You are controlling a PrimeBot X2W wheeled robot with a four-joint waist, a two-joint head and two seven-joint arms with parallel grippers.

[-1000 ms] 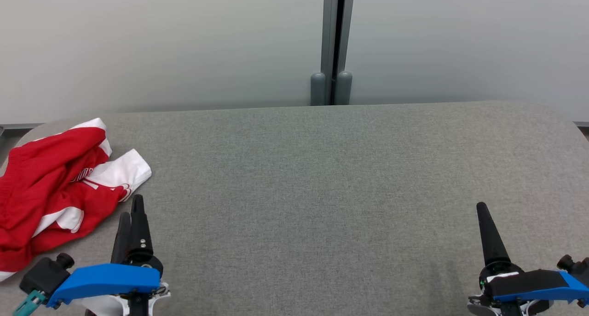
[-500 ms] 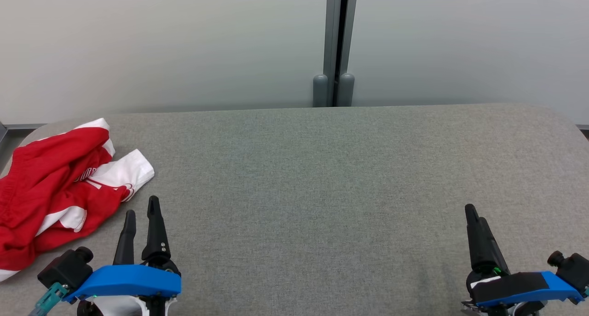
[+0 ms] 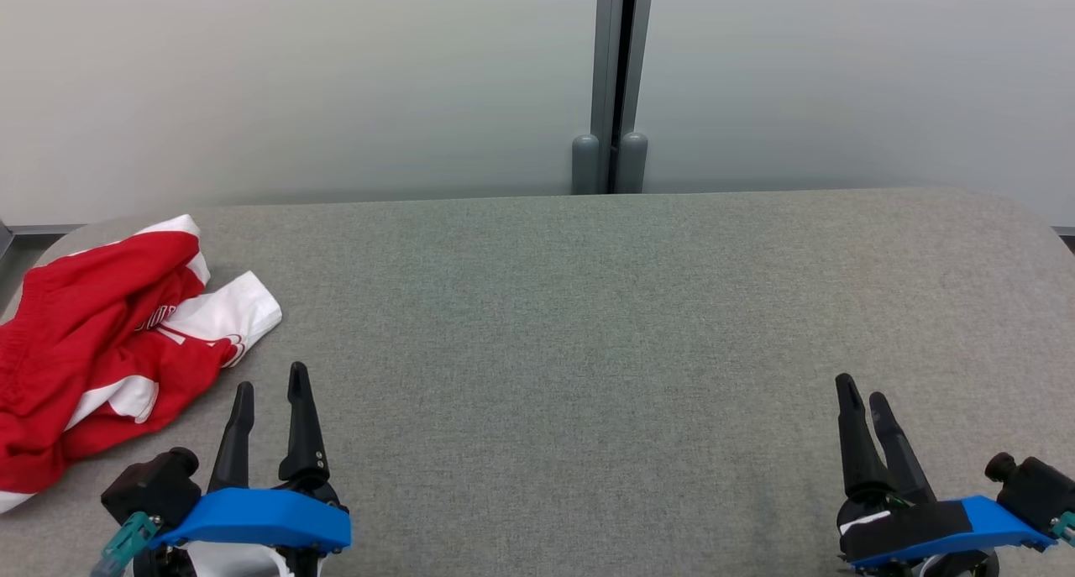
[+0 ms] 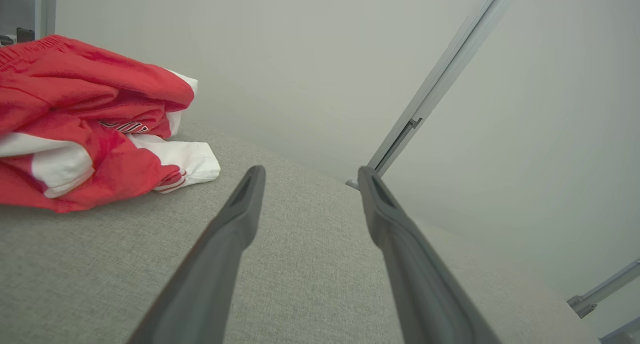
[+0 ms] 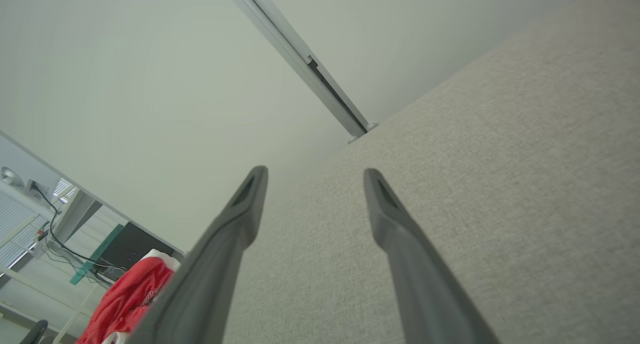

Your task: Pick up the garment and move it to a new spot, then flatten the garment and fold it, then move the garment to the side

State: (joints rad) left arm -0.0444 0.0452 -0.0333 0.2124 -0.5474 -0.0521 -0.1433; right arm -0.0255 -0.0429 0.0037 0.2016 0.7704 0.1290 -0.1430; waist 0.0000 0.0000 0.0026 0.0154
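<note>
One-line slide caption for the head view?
Open and empty, the left gripper and right gripper hover over the grey table; the crumpled red-and-white garment lies untouched at its left end.

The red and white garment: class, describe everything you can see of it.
The garment is red with white panels, partly hidden lettering and a gathered red edge, in what looks like thin, smooth sports fabric. It lies crumpled in loose folds at the left end of the grey cloth-covered table, resting on it. The open left gripper is near its right side, not touching.
</note>
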